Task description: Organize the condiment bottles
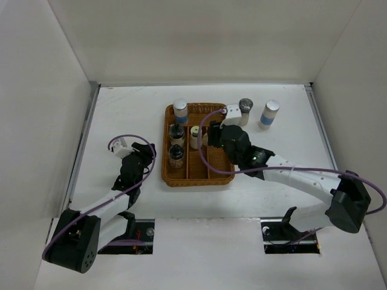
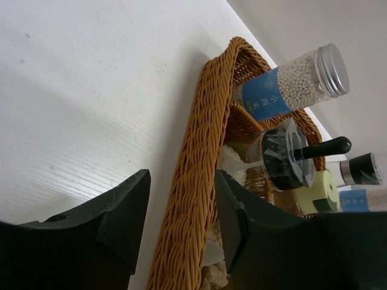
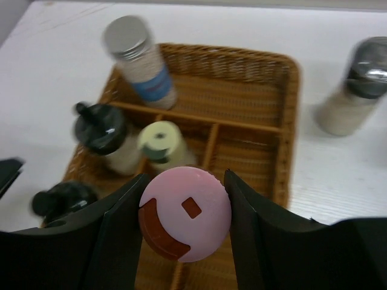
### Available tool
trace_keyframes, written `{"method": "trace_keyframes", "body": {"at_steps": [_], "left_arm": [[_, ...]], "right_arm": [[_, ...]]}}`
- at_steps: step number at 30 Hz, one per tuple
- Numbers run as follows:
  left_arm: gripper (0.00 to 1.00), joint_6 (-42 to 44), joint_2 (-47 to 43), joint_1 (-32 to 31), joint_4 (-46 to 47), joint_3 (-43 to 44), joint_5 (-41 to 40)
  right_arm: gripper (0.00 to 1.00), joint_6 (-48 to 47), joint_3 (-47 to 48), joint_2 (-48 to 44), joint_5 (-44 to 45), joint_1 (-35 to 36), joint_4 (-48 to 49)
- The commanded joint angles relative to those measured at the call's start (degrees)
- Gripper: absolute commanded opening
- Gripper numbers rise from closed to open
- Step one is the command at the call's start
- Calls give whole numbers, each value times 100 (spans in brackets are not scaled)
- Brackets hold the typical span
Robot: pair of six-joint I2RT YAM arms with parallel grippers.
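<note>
Wicker tray [image 1: 193, 180] holding four condiment bottles [image 1: 180, 111]. Pink-capped bottle [image 3: 185, 212] gripped in right end effector [image 3: 184, 199] over tray. Grey-capped bottle [image 1: 245, 106], silver-capped bottle [image 1: 269, 113] pending right of tray. Left end effector [image 2: 181, 187] open.

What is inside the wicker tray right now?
Inside the wicker tray: a silver-capped jar, two black-capped jars, a cream-capped jar. The right gripper holds a pink-capped bottle, covering the compartments below.
</note>
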Motion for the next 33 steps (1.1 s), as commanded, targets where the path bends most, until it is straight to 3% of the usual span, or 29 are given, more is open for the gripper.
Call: {"method": "trace_keyframes", "body": {"at_steps": [1, 14, 16, 20, 23, 29, 33], "left_arm": [[45, -21, -115, 26, 269, -43, 12], [45, -56, -80, 61, 269, -43, 82], [45, -56, -27, 96, 269, -43, 91], [45, -56, -54, 70, 269, -43, 73], [45, -65, 25, 78, 269, -25, 90], [45, -74, -10, 78, 278, -25, 99], [45, -92, -45, 61, 269, -34, 126]], "right_arm": [[46, -25, 453, 359, -398, 446, 182], [47, 291, 393, 1485, -557, 808, 331], [54, 379, 349, 1529, -548, 808, 383], [78, 406, 340, 1477, -548, 746, 454], [85, 318, 366, 1249, -557, 694, 454], [82, 186, 182, 537, -530, -78, 611], [78, 248, -56, 641, -434, -939, 1209]]}}
